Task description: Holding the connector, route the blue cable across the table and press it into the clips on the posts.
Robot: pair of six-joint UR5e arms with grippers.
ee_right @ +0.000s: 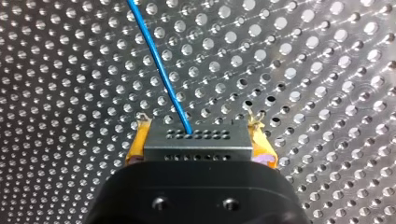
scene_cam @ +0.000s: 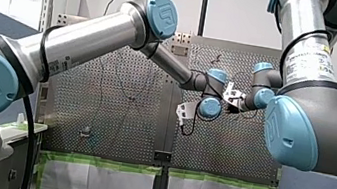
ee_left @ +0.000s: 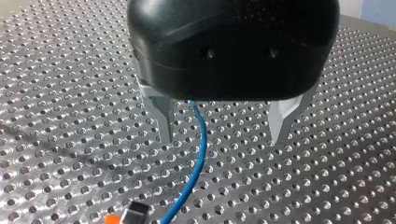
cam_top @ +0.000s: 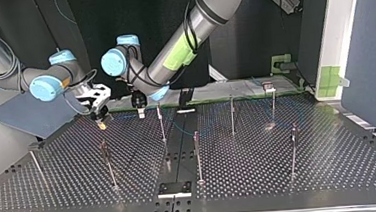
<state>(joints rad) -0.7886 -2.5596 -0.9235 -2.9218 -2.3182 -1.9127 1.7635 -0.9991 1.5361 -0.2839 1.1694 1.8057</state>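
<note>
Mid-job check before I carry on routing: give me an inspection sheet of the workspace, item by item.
Surface: perforated table, metal, posts standing upright on it.
Job's things: connector held in my right gripper; blue cable leads out of it; its seating on the posts cannot be told.
Clutter: nothing seen.
Grippers: right gripper jaws shut on connector; left gripper jaws open, blue cable passing between.
Cables: black arm cable by my left arm.
Surroundings: green tape on a panel at the top view's right.

Far left in the top view, my right end effector [cam_top: 100, 122] holds the connector [ee_right: 196, 138]; my left end effector [cam_top: 140, 111] hangs just right of it (cable [ee_left: 201, 140] between its fingers [ee_left: 164, 122]).
</note>
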